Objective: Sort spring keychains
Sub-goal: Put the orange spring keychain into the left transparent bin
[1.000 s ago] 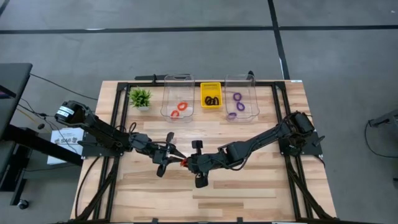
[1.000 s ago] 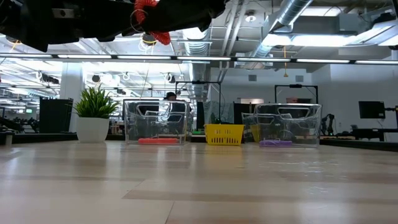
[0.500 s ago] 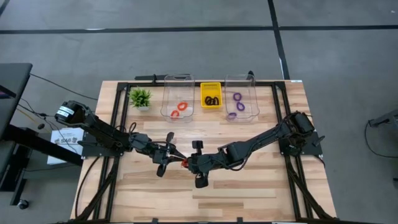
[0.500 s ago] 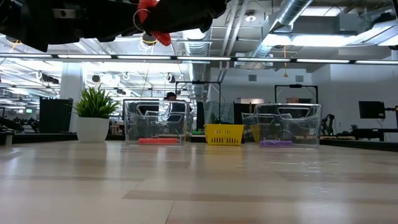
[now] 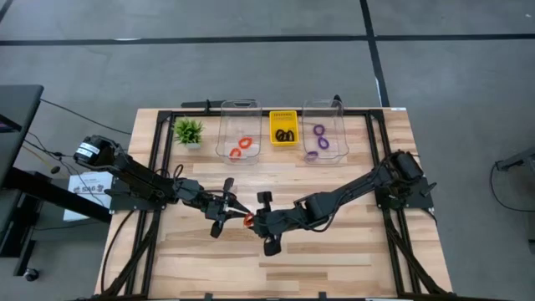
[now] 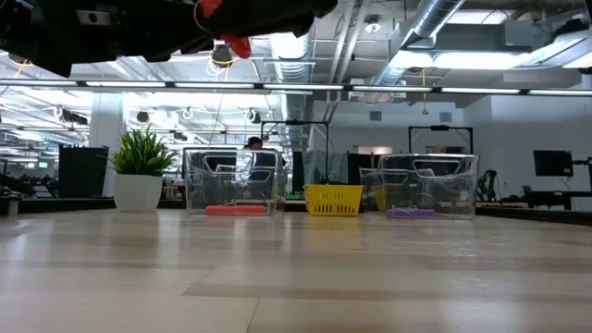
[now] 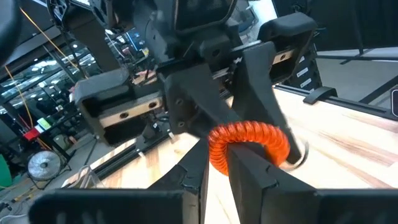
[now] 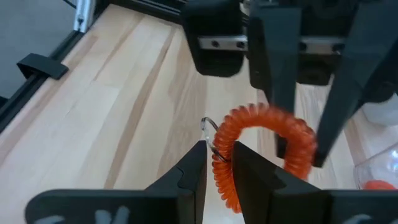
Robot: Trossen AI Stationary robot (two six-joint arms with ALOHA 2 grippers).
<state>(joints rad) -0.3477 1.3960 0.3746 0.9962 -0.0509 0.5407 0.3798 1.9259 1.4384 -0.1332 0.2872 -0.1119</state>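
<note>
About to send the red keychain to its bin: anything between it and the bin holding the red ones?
Nothing visible. The red keychain hangs above bare table, held by both grippers; the bin lies beyond open wood.

My two grippers meet over the middle of the table [image 5: 334,259], nearer its front edge. My left gripper [image 5: 236,210] reaches in from the left, my right gripper [image 5: 255,221] from the right, and a spring keychain [image 5: 248,220] sits between them, pinched in both sets of fingers and lifted off the wood.

Along the back edge runs a row. The plant [image 5: 188,130] stands furthest left. Right of it is a bin [image 5: 238,109] with two keychains [image 5: 241,146] in it, then a small basket [image 5: 283,115] holding more, then a second bin [image 5: 324,108] with three keychains [image 5: 317,142] inside. A paper sheet [image 5: 86,186] lies off the table's left side.
</note>
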